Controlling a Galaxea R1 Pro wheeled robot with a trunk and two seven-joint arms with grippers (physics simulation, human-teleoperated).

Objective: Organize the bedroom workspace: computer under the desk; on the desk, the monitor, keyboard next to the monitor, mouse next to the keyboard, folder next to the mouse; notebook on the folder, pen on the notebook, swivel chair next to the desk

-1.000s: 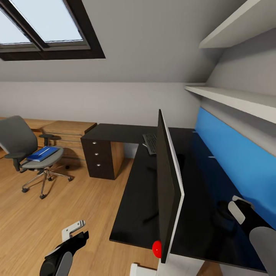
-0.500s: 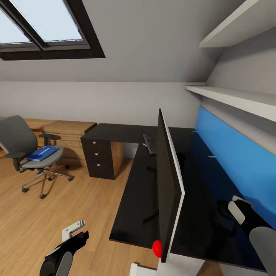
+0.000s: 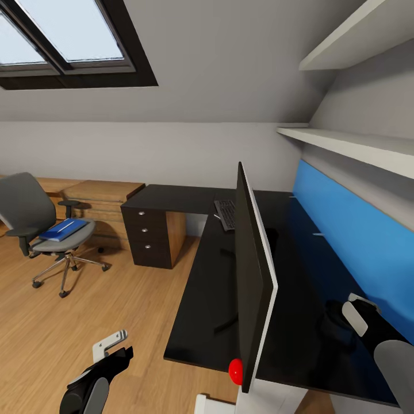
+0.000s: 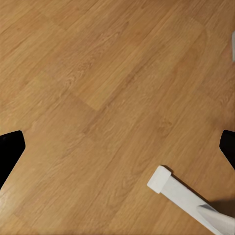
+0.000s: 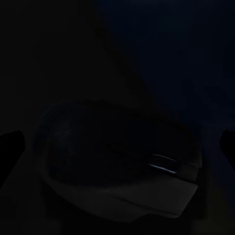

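While we are hovering the right pincer over the mouse near the desk front edge, behind the monitor, its fingers are standing apart on either side of the mouse, not yet touching it. We are judging the mouse light, rigid and smooth-shelled, so we are planning to pinch it across its narrow flanks, low down, where the curved shell is least likely to squirt out. The left pincer is hanging open over the floor. Further back, the keyboard is lying near the desk's inner corner. Farthest off, the folder is resting on the swivel chair seat; we are expecting it thin and slightly flexible, best gripped by an overhanging edge.
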